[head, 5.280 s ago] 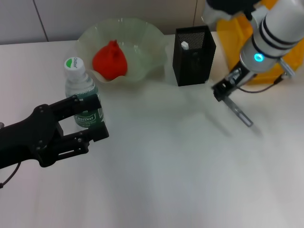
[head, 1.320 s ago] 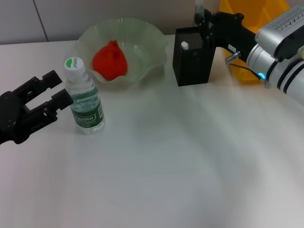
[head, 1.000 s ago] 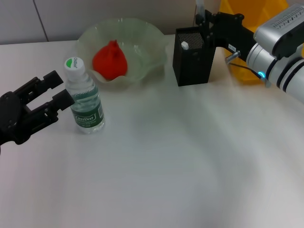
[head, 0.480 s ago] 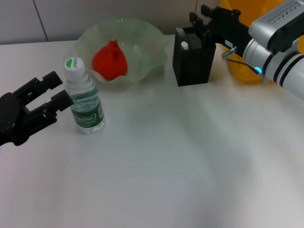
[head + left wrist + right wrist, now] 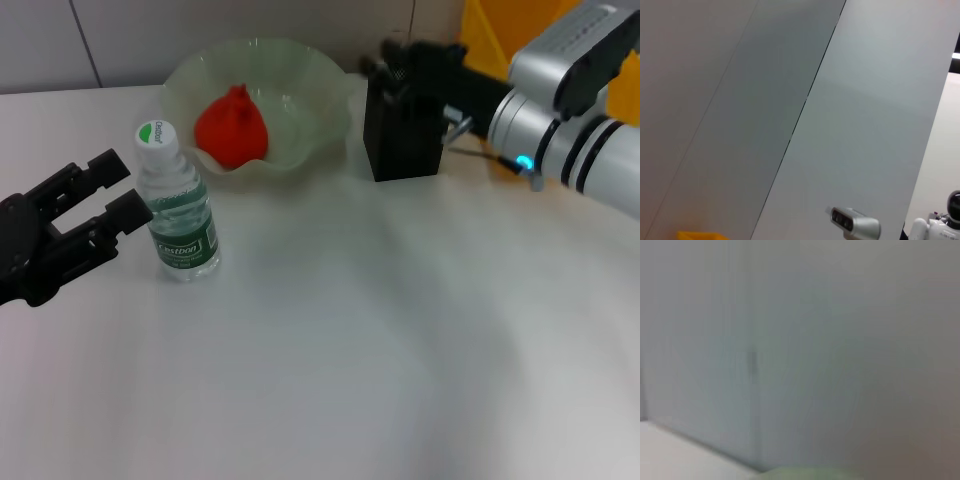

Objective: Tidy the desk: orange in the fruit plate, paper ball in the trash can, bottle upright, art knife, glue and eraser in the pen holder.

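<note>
Head view, orange [image 5: 231, 127] in fruit plate [image 5: 310, 75]

A pale grey panelled wall [image 5: 200, 30] with thin dark seams stands behind the work surface; its material is perhaps laminate.

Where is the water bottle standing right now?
In the head view, the bottle stands upright on the desk's left side, just in front of the fruit plate, beside the open left gripper.

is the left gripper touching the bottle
Apart. In the head view the left gripper sits open beside the upright bottle, with its nearer fingertip just overlapping the bottle's left edge in the view.
</note>
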`<state>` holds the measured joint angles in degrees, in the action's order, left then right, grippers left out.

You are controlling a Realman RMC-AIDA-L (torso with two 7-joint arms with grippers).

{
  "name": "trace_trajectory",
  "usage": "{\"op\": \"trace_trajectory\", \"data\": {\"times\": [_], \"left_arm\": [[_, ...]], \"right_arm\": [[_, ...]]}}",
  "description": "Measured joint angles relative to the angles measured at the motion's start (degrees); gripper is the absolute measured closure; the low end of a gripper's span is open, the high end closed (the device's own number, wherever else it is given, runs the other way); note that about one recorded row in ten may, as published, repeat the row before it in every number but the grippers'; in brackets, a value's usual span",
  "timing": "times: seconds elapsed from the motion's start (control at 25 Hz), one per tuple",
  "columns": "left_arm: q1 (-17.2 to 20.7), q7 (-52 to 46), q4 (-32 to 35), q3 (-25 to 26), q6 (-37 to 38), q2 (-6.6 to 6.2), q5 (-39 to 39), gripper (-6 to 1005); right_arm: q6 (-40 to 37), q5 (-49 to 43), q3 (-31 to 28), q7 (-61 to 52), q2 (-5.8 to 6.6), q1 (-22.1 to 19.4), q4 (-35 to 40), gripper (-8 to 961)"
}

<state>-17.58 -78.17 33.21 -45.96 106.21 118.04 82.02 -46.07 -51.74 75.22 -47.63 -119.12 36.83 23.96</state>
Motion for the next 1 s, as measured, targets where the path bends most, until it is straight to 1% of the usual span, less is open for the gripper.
{"op": "trace_trajectory", "data": {"times": [0.12,0.16,0.2,0.24,0.36,0.52,0.56,0.6,0.68,0.76,0.8,0.84,0.88,1.0], "left_arm": [[0.0,0.1,0.1,0.0,-0.3,-0.07,0.3,223],[0.0,0.1,0.1,-0.1,-0.5,-0.09,0.4,223],[0.0,0.1,0.1,-0.2,-0.8,-0.10,0.8,223],[0.0,0.1,0.2,-0.2,-0.9,-0.12,1.2,223],[0.0,0.0,1.3,0.0,-1.3,-0.18,2.9,222],[-0.1,-0.7,4.0,-0.2,-1.9,-0.55,5.4,222],[-0.3,-1.3,4.4,-0.3,-1.9,-0.82,6.7,222],[-0.8,-2.4,4.9,-0.3,-2.0,-1.14,8.9,222],[-1.4,-3.2,5.7,-0.4,-1.8,-1.24,11.7,222],[-1.6,-3.3,6.2,-0.4,-1.6,-1.16,13.2,222],[-2.2,-1.8,7.5,-1.1,-1.6,-0.67,16.8,222],[-2.2,-1.8,7.5,-1.1,-1.6,-0.67,16.8,222],[-2.8,-0.9,7.9,-1.5,-1.6,-0.45,18.8,222],[-2.8,-0.9,7.9,-1.5,-1.6,-0.45,18.8,221]], "right_arm": [[-1.7,-10.3,3.6,-12.7,0.01,-4.3,8.9,598],[-4.8,-17.9,3.8,-22.1,0.09,-6.9,14.7,591],[-4.8,-17.9,3.8,-22.1,0.09,-6.9,14.7,583],[-7.2,-22.0,2.9,-26.6,0.10,-8.3,17.7,576],[-16.8,-31.9,-2.5,-36.2,-0.03,-11.7,24.5,553],[-31.9,-41.4,-10.6,-43.1,-0.09,-14.6,31.7,523],[-41.9,-46.9,-15.4,-46.5,-0.01,-15.3,35.0,515],[-41.9,-46.9,-15.4,-46.5,-0.01,-15.3,35.0,456],[-51.6,-52.4,-20.1,-49.5,0.09,-15.5,38.4,338],[-59.3,-55.4,-23.6,-51.1,0.12,-15.8,40.7,338],[-62.5,-56.2,-25.3,-51.5,0.13,-16.1,41.5,338],[-64.9,-56.3,-26.5,-51.5,0.10,-16.4,42.1,338],[-67.2,-56.3,-27.5,-51.5,0.07,-16.8,42.7,338],[-71.1,-56.3,-28.6,-50.3,-0.15,-17.8,44.6,338]]}}
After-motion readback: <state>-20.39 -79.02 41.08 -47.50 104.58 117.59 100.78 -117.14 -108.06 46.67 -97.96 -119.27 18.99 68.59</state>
